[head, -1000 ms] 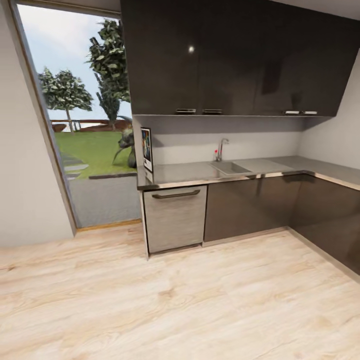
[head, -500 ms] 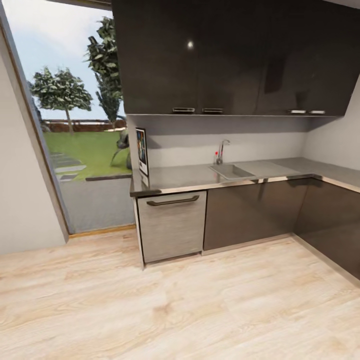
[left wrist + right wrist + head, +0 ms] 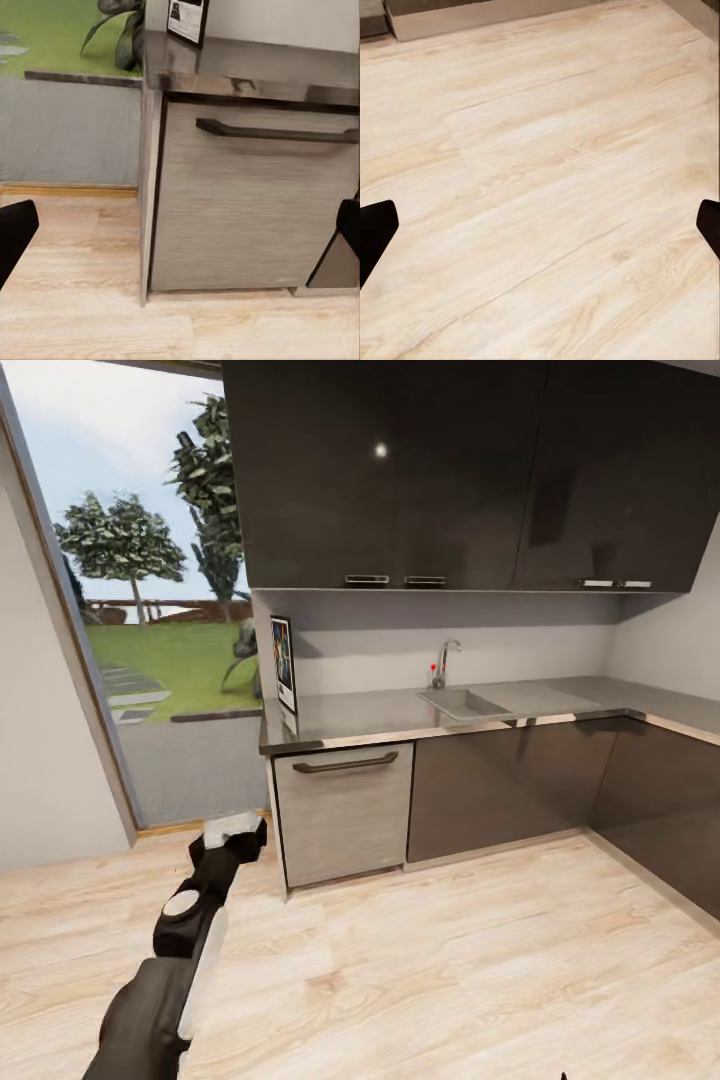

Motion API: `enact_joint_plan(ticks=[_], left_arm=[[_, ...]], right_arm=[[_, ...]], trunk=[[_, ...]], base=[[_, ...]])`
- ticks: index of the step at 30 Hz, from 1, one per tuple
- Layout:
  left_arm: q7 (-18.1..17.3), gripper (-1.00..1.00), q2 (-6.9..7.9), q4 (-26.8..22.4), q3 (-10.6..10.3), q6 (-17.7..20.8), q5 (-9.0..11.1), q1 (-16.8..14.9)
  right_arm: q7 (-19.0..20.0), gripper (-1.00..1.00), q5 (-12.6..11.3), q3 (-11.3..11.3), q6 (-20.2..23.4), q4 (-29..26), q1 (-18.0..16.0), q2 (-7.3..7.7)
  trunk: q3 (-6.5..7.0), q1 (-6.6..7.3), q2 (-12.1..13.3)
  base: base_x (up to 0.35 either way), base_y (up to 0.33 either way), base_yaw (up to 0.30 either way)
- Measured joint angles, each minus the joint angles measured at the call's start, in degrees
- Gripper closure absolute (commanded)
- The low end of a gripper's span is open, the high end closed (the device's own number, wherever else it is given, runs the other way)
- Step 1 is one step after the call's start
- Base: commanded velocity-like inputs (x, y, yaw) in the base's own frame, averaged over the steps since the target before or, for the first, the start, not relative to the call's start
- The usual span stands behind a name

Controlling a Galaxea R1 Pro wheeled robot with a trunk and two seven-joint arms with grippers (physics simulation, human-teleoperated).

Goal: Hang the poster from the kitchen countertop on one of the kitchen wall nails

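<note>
The poster stands upright at the left end of the grey metal kitchen countertop, leaning by the wall; in the left wrist view its lower part sits above the countertop's edge. My left gripper is raised low in front of the counter's left corner, well below and short of the poster. Its dark fingers stand wide apart around nothing, so the left gripper is open. The right gripper hangs open over bare wooden floor.
A brushed-steel dishwasher front with a dark handle sits under the poster's end of the counter. Further right lie the sink and faucet. Dark wall cabinets hang above. A tall glass opening lies to the left.
The camera came a little closer to the counter, then held still. My left arm has risen into the head view at the lower left.
</note>
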State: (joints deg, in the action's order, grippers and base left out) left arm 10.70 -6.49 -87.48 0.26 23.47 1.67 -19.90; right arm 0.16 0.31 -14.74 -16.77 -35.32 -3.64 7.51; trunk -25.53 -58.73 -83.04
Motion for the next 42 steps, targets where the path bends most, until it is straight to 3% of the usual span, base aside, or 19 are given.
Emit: enact_joint_plan(ticks=[1, 3, 4, 5, 6, 8, 11, 15, 17, 42], left_arm=[[1.5, -1.0, -0.99, 1.4, 0.0, 3.2, 0.1, -4.8], [2.6, -1.0, -1.72, 4.4, -0.1, 5.4, 0.0, -10.4], [3.3, -1.0, -2.28, 8.9, -0.1, 6.7, 0.1, -15.3], [3.5, -1.0, -2.51, 11.4, -0.1, 7.2, 0.0, -18.1], [3.9, -1.0, -2.87, 17.7, -0.1, 7.3, 0.0, -22.8], [4.2, -1.0, -3.25, 26.6, -0.1, 5.8, 0.0, -28.5], [4.5, -1.0, -3.48, 35.0, -0.1, 0.4, -0.1, -33.0], [4.6, -1.0, -3.38, 40.6, 0.1, -5.2, -0.1, -35.5], [4.6, -1.0, -3.35, 41.1, 0.3, -5.9, -0.1, -35.8], [4.6, -1.0, -3.14, 41.6, 0.6, -6.5, 0.0, -36.0]], right_arm=[[0.0, -1.0, 0.0, -0.8, -0.1, -0.4, 0.0, 0.15], [0.0, -1.0, 0.0, -1.3, -0.1, -0.7, 0.0, 0.24], [0.1, -1.0, 0.0, -1.7, -0.1, -0.9, 0.0, 0.33], [0.0, -1.0, 0.0, -1.9, -0.3, -1.0, 0.1, 0.38], [0.0, -1.0, 0.0, -2.6, -1.6, -1.2, 0.1, 0.69], [0.1, -1.0, 0.0, -4.3, -4.3, -1.4, 0.1, 1.2], [0.1, -1.0, 0.0, -7.1, -6.6, -1.6, 0.1, 1.51], [0.2, -1.0, 0.0, -9.5, -8.0, -1.6, 0.1, 1.64], [0.2, -1.0, 0.0, -9.7, -8.1, -1.6, 0.1, 1.64], [0.2, -1.0, 0.2, -10.0, -8.2, -1.6, 0.1, 1.55]], trunk=[[0.0, 0.0, 0.0], [0.0, 0.0, 0.0], [0.0, 0.0, 0.0], [0.0, 0.0, 0.0], [0.01, 0.0, 0.0], [0.0, 0.0, 0.0], [-0.01, 0.0, 0.0], [-0.01, 0.0, 0.0], [-0.01, 0.01, 0.0], [-0.01, 0.03, 0.0]], base=[[0.0, 0.0, 0.0], [0.0, 0.0, 0.0], [0.0, 0.0, 0.0], [0.0, 0.0, 0.0], [0.0, 0.0, 0.0], [0.0, 0.0, 0.0], [0.0, 0.0, 0.0], [0.003, 0.0, 0.0], [0.113, -0.01, 0.0], [0.3, -0.141, 0.0]])
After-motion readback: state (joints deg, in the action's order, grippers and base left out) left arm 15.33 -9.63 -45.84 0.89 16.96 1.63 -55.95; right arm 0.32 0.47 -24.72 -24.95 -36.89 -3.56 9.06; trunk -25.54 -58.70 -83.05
